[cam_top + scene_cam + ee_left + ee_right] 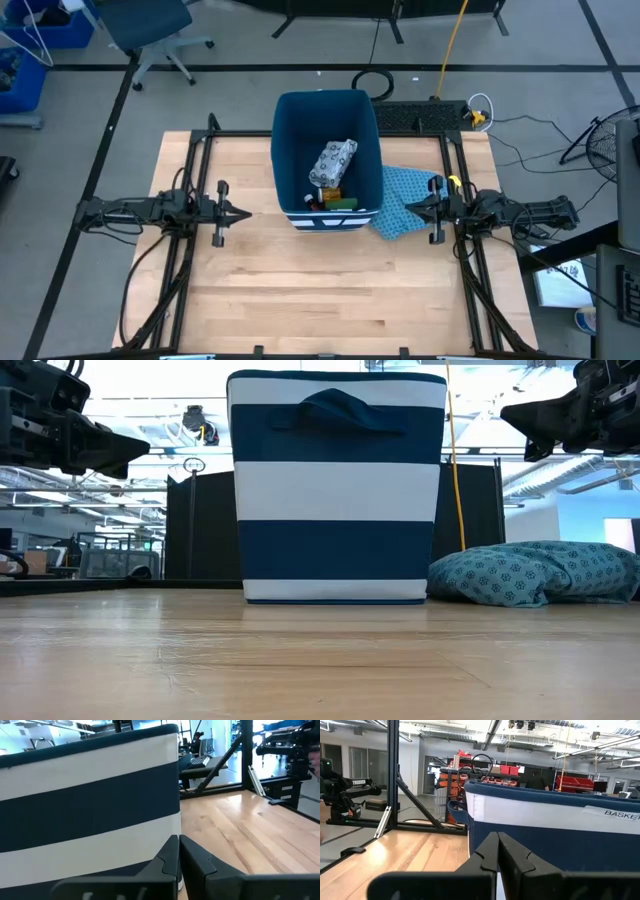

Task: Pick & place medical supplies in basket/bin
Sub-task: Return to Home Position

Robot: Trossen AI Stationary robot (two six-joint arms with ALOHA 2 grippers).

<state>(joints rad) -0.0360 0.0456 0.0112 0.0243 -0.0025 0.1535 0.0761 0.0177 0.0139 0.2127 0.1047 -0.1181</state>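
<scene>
Lab workshop: storage racks point(451, 782), red bins point(510, 769), office chair point(150, 25), cables point(455, 45)

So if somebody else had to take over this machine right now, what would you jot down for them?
Left tool: shut, empty, raised off the table, left of the bin.
Right tool: shut, empty, raised on the bin's other side, above the blue patterned cloth.
Supplies: the white patterned packet lies on top inside the bin, with an orange item and a green block next to it. Anything deeper is hidden.
Done: no supplies show on the table.
Left: nothing visible to pick up; probably only parking the arms.
</scene>
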